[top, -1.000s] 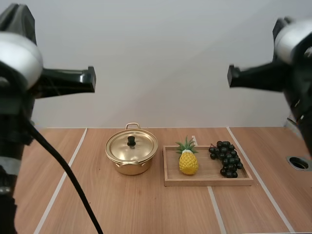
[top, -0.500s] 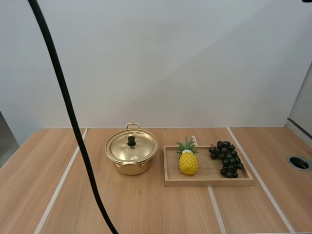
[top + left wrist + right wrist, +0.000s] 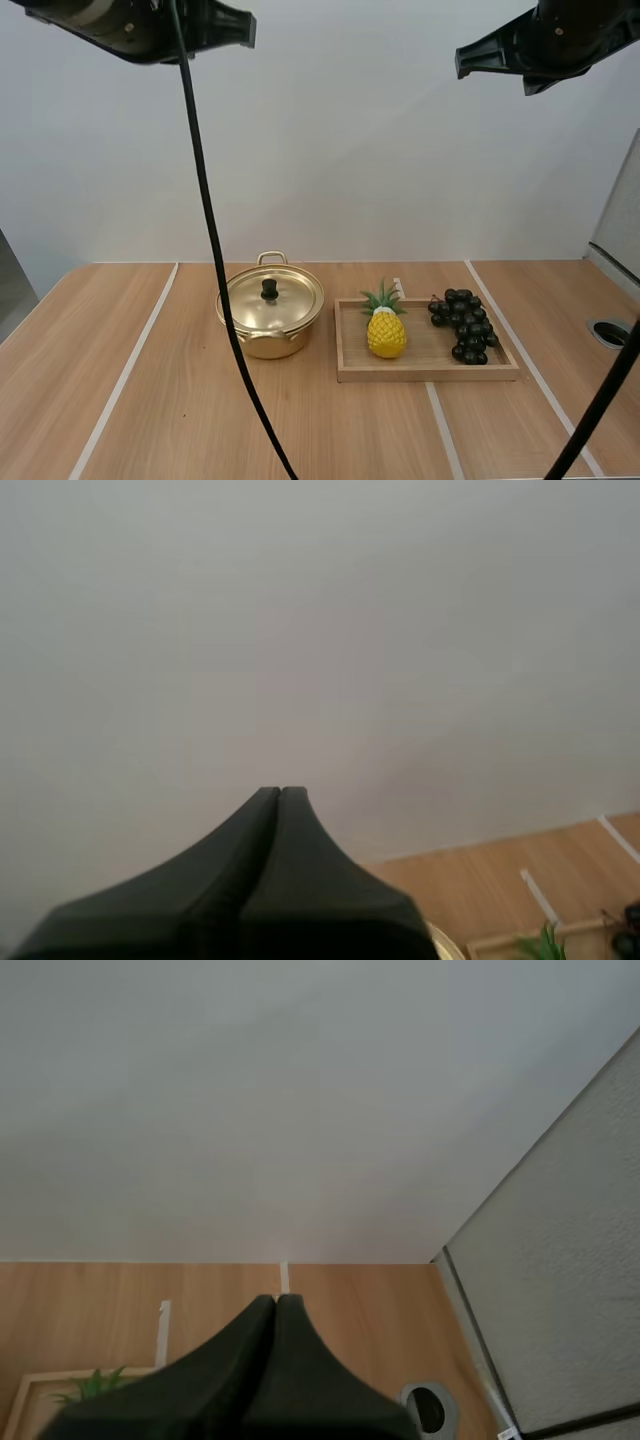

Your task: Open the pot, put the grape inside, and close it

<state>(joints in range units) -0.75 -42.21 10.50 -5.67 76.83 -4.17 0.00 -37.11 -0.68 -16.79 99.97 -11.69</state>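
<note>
A golden pot (image 3: pixel 270 319) stands on the wooden table, its lid (image 3: pixel 270 298) with a black knob resting on it. To its right a wooden tray (image 3: pixel 426 368) holds a bunch of dark grapes (image 3: pixel 465 324) at its right end. My left gripper (image 3: pixel 247 27) hangs high above the table at the upper left, shut, its fingers (image 3: pixel 281 798) pressed into one dark wedge. My right gripper (image 3: pixel 463 60) is high at the upper right, also shut, with its fingers (image 3: pixel 276 1305) together. Both are far above the pot and the grapes.
A yellow toy pineapple (image 3: pixel 386 328) lies in the tray's left half. White lines run across the table (image 3: pixel 150 400). A round hole (image 3: pixel 612 333) sits near the table's right edge, and a grey panel (image 3: pixel 625 215) stands at the far right.
Both arms have come back into the high view at the top, higher in the picture than a second ago; half a second ago neither showed. Pot, tray and grapes have not moved.
</note>
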